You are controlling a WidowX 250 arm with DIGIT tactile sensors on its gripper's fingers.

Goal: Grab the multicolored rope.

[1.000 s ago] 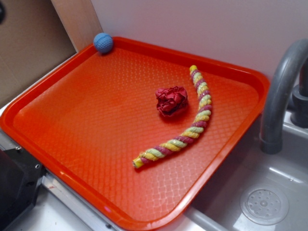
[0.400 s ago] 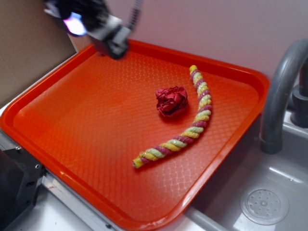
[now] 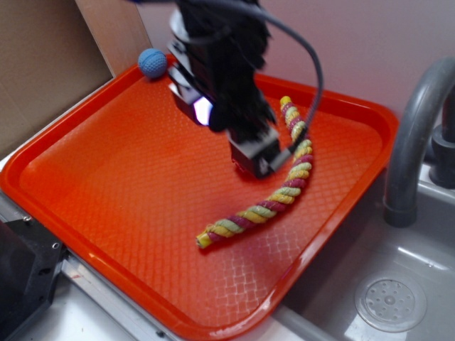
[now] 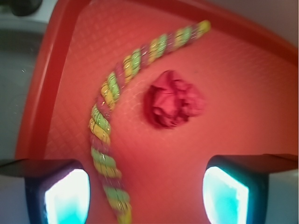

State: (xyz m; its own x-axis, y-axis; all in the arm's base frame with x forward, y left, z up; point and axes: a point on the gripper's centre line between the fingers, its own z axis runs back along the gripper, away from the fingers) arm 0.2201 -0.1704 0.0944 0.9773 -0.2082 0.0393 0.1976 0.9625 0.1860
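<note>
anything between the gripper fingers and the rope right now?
Nothing: in the wrist view the multicolored rope already runs between the open gripper's fingers, near the left one, bare tray otherwise. The red fabric ball lies beyond.

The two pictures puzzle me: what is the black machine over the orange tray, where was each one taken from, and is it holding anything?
The black machine is a robot arm ending in a two-fingered gripper. One picture comes from a camera standing beside the bench. The other comes from a camera on the arm's wrist, looking down between the fingers, whose pads glow pale blue at the bottom corners.

On the orange tray lie a multicolored rope of yellow, pink and green strands, a dark red ruffled fabric ball beside it, and a small blue knitted ball at the far corner. A sink sits next to the tray.

The gripper is open and holds nothing.
</note>
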